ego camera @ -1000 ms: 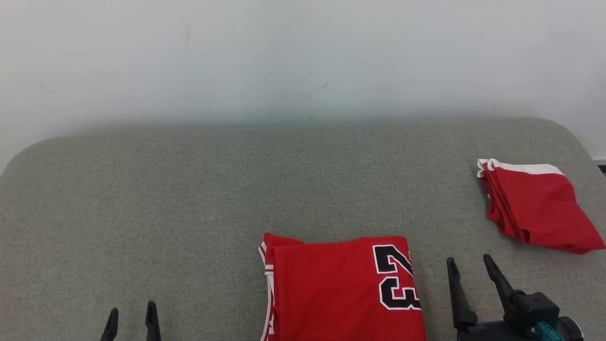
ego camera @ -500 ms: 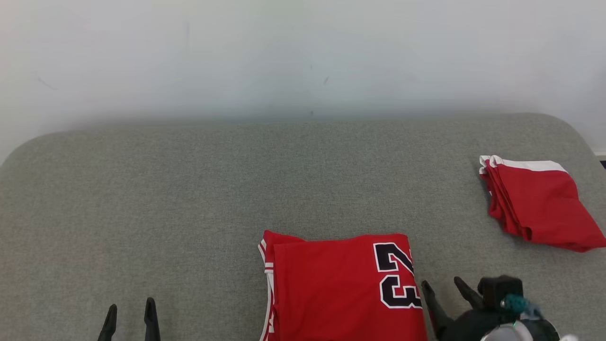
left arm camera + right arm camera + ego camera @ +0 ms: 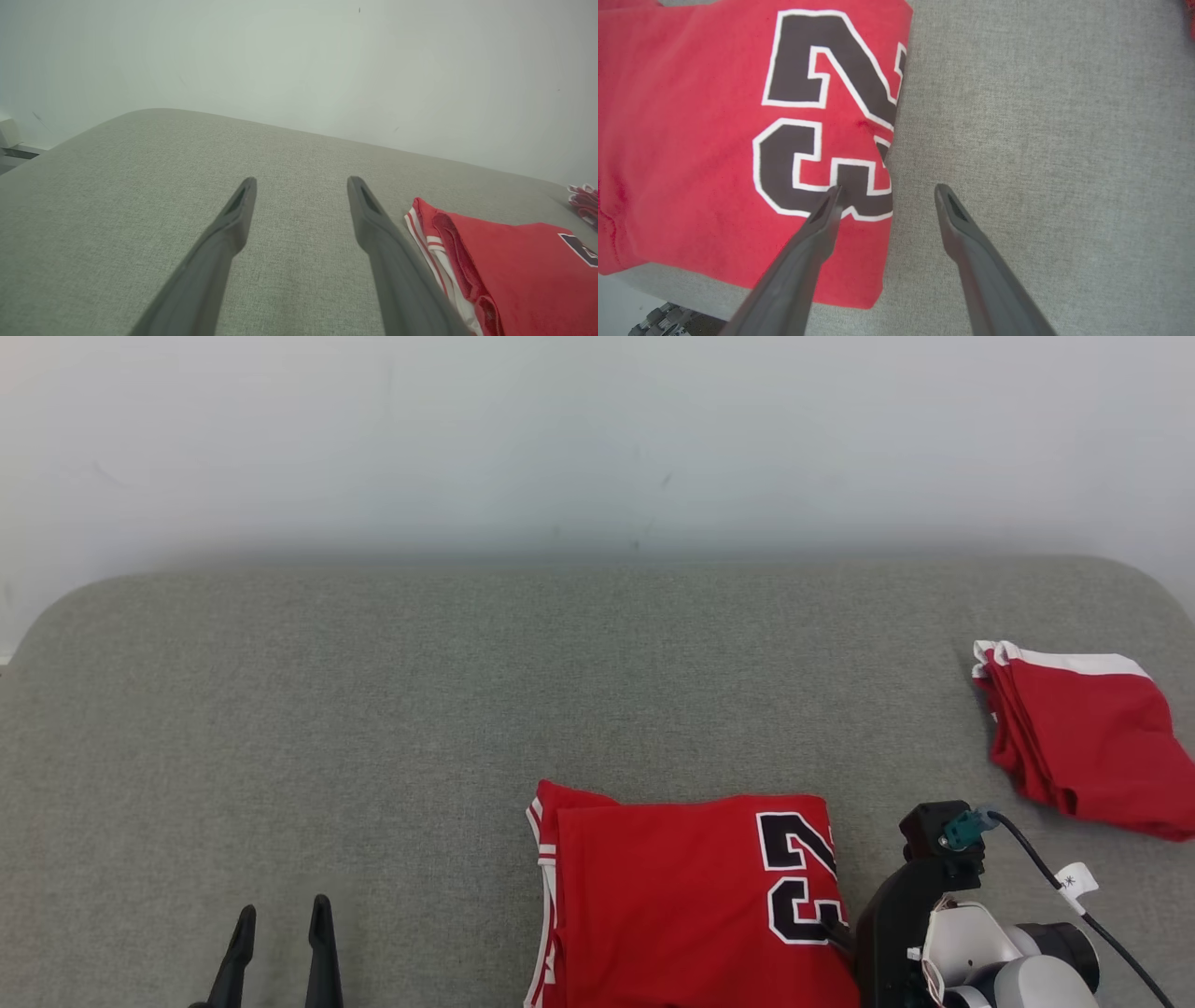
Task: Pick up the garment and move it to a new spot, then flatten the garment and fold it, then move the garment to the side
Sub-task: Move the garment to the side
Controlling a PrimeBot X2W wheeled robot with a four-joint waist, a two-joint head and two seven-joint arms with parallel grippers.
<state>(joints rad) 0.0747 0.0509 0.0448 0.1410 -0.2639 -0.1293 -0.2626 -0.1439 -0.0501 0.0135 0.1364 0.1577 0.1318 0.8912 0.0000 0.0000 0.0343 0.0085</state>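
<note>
Where the head view looks down on the grey cushion [image 3: 373, 709], the folded red jersey [image 3: 672, 905] lies at 6 o'clock, with a second folded red garment [image 3: 1083, 747] well apart at 3 o'clock. The left gripper [image 3: 285, 907] sits at 7 o'clock, fingers spread and empty. The right gripper [image 3: 840, 936] points down at the jersey's numbered edge.

In the left wrist view, the fingers are parted over bare cushion, with the jersey at 4 o'clock.

In the right wrist view, the fingers are parted and grasp nothing, one tip over the black 3 and the other over cushion.

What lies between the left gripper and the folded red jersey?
Only bare grey cushion. In the head view the left gripper is apart from the folded red jersey, with nothing on the stretch between them.
</note>
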